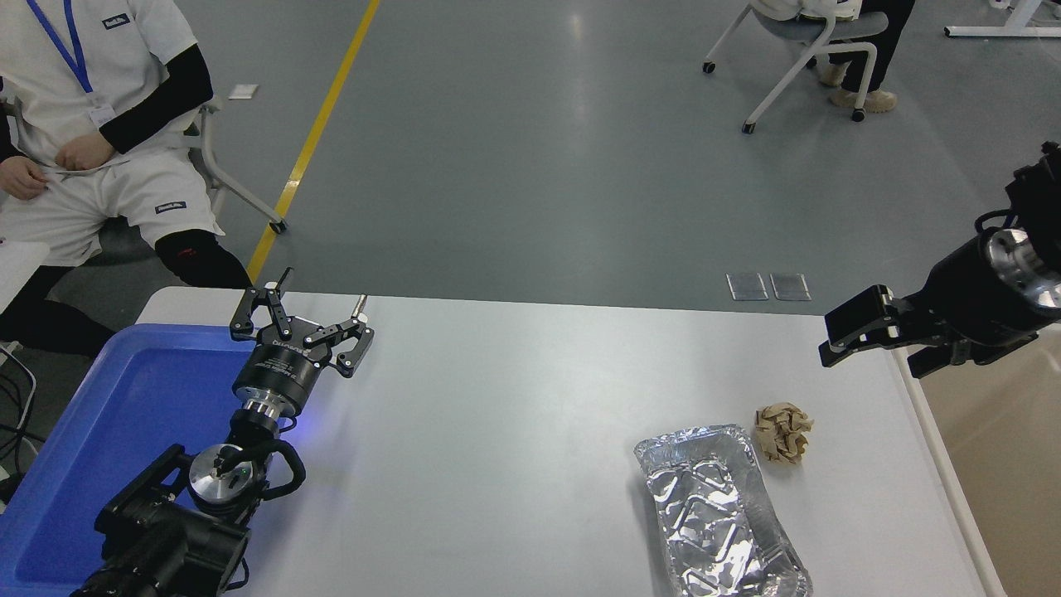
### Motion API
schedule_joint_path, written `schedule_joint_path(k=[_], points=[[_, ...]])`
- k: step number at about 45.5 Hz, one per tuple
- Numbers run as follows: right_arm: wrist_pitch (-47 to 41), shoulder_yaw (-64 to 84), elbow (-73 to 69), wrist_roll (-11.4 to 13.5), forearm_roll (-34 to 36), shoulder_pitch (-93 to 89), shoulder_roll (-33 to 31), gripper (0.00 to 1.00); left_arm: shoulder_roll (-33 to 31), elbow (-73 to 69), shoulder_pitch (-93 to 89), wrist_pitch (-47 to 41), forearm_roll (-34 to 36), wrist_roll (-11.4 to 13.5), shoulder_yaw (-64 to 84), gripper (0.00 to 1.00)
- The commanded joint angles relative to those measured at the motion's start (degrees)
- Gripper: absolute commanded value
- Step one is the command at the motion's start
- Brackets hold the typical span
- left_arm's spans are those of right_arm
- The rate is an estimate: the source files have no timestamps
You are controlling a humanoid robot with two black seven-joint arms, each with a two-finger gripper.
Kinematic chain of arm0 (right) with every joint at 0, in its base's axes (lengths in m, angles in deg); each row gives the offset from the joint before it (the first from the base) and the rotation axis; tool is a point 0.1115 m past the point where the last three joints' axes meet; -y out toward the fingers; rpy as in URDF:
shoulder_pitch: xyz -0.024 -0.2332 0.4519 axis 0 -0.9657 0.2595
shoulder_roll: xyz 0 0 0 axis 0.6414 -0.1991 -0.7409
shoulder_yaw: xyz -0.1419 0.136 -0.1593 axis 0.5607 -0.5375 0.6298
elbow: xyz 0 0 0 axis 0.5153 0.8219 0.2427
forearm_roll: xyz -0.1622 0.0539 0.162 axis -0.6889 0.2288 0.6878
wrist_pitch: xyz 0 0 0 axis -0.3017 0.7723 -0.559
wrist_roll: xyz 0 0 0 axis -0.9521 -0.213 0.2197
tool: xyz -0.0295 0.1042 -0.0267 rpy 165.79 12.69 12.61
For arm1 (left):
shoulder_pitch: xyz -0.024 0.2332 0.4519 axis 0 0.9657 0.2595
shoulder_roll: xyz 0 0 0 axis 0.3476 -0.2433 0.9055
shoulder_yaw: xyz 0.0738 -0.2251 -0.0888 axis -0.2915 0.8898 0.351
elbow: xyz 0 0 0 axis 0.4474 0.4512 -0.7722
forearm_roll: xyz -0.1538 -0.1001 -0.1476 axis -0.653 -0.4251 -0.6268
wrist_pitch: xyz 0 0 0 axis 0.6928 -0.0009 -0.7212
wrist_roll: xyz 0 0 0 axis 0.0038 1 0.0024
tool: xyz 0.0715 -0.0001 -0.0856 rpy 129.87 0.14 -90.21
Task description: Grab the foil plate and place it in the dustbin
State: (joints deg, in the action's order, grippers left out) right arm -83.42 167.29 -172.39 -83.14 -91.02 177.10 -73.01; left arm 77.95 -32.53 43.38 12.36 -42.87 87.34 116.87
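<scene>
The foil plate [719,516] is a shiny crinkled silver tray lying flat on the white table at the lower right, long side running away from me. The dustbin [999,464] is beige with a cream rim [935,444] and stands against the table's right edge, partly cut off by the picture. My right gripper [891,348] is open and empty, held above the table's far right corner, just over the dustbin's far rim and well beyond the foil plate. My left gripper [319,311] is open and empty, parked at the left.
A small crumpled tan paper ball [783,432] lies just past the foil plate's far right corner. A bright blue shallow tray [124,414] sits at the table's left under the left arm. A person [99,141] sits beyond the far left corner.
</scene>
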Motion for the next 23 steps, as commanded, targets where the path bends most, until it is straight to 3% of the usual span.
schedule_joint_path(k=[1,23], points=[[0.01,0.01,0.0,-0.08,0.03,0.0,0.17,1.0,-0.09,0.0,0.0,0.02,-0.09,0.0,0.0,0.99],[-0.16,0.01,0.35,0.0,-0.06,0.26,0.26,1.0,0.0,0.0,0.0,0.02,-0.09,0.0,0.0,0.99]])
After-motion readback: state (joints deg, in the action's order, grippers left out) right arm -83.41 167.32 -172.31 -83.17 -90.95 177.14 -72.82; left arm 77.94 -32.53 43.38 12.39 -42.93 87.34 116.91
